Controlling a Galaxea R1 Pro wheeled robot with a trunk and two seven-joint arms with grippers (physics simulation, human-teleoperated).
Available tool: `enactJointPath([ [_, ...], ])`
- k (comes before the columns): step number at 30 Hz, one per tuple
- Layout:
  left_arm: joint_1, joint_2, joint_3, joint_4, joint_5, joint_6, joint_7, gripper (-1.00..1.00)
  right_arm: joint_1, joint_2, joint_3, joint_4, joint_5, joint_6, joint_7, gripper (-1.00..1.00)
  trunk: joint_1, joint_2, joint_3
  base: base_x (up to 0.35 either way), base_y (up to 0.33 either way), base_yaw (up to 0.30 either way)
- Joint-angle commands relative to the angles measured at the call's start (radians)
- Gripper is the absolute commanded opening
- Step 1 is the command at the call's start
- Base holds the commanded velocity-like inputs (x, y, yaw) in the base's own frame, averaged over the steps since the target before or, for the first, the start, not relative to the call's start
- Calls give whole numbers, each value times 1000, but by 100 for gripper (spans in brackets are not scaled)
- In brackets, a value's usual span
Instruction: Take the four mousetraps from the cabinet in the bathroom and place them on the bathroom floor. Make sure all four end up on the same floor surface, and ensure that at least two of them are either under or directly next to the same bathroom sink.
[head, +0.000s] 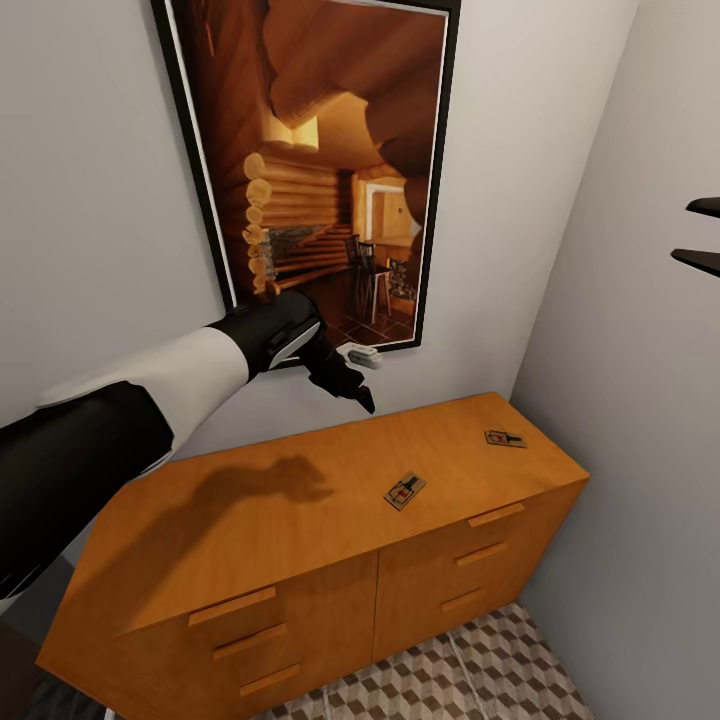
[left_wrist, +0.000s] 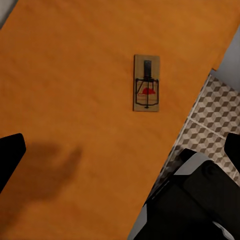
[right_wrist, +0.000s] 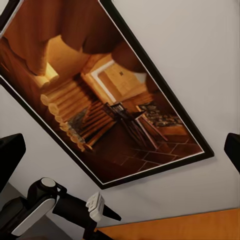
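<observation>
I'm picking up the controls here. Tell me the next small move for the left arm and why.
Probably lower the left gripper toward the nearer mousetrap. It hangs above the cabinet top with nothing between its fingers, and the left wrist view looks straight down on that mousetrap, lying flat and off-centre. A second mousetrap sits nearer the right wall.

Smooth matt wooden cabinet (head: 300, 520); wooden mousetraps (head: 404, 491) with metal wire.

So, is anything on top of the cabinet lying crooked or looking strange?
Nothing is damaged. Two mousetraps lie flat on the cabinet top, one near the middle, one near the far right corner. They point in different directions, neither square to the cabinet's edges.
</observation>
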Motion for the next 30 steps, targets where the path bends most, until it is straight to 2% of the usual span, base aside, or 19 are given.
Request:
enactJointPath([
  [1, -2, 0, -4, 1, -2, 2, -7, 100, -2, -2, 2, 2, 5, 2, 7, 100, 1, -2, -2, 0, 0, 0],
  [18, -2, 7, -2, -1, -1, 0, -10, 100, -2, -5, 8, 5, 7, 4, 4, 100, 1, -2, -2, 5, 0, 0],
  [30, -2, 7, -2, -5, 1, 1, -10, 100, -2, -5, 9, 4, 8, 4, 2, 100, 1, -2, -2, 125, -50, 0],
])
